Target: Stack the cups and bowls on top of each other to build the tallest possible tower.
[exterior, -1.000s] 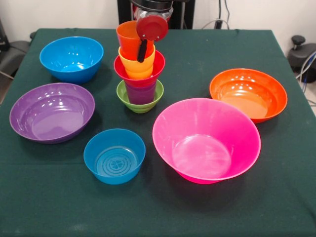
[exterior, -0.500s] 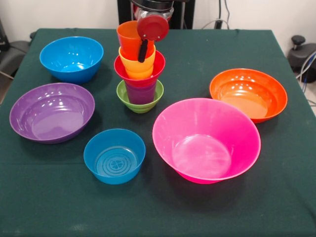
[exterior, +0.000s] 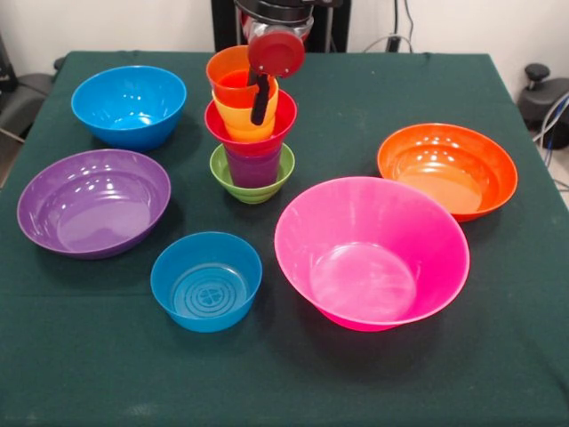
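Gripper [exterior: 260, 98]: at the tower top, one dark finger [exterior: 260, 105] hanging in front of the cups.
Grip: cannot tell whether clenched or released.
Orange cup: seated low in the yellow cup [exterior: 242, 114], nested for stability.
Tower [exterior: 252, 133]: directly beneath, green bowl [exterior: 252, 181] as base.
Spare bowls: pink bowl [exterior: 371, 252] and others, well apart.

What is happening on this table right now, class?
A robot gripper reaches down at the orange cup, which tops the tower: green bowl, purple cup, red bowl, yellow cup. One finger hangs in front of the cups. Five loose bowls sit around it on the green table.
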Available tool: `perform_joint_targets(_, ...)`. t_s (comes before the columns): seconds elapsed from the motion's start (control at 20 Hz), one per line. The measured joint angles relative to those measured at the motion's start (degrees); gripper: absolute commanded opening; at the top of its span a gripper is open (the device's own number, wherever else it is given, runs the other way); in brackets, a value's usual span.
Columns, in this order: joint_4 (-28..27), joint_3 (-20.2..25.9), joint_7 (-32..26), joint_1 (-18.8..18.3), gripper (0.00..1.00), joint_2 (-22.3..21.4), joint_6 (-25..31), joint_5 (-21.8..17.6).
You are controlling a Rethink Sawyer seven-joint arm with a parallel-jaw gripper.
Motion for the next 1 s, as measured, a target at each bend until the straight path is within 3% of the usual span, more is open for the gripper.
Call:
perform_joint_targets(0.45, -0.01, 0.02, 0.0, 0.05, 1.0, 1.97, 0.0, 0.0)
perform_joint_targets(1.0, 0.07, 0.02, 0.0, 0.3, 1.0, 1.35, 0.0, 0.01)
